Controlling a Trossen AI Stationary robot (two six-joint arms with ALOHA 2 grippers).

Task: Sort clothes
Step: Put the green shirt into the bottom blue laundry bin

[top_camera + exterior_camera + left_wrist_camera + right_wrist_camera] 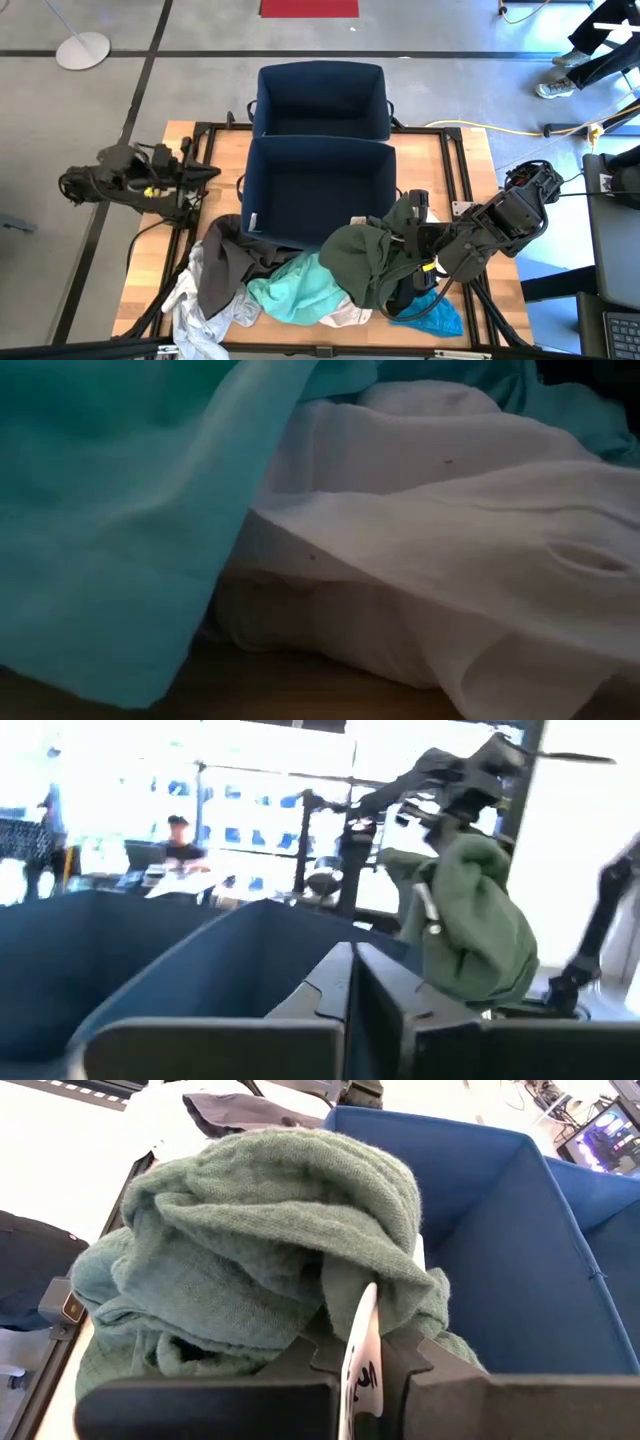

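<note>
Clutching the dark green garment (368,258) between clenched fingers, the right hand (408,240) hangs beside the near navy bin (318,190), with the remaining clothes (265,285) heaped on the table (470,160) below it; the left hand (205,172) waits across that bin, its grip empty and nearly shut

Overhead evenly lit; low view dim and blurred; left wrist view glares with backlight.
</note>
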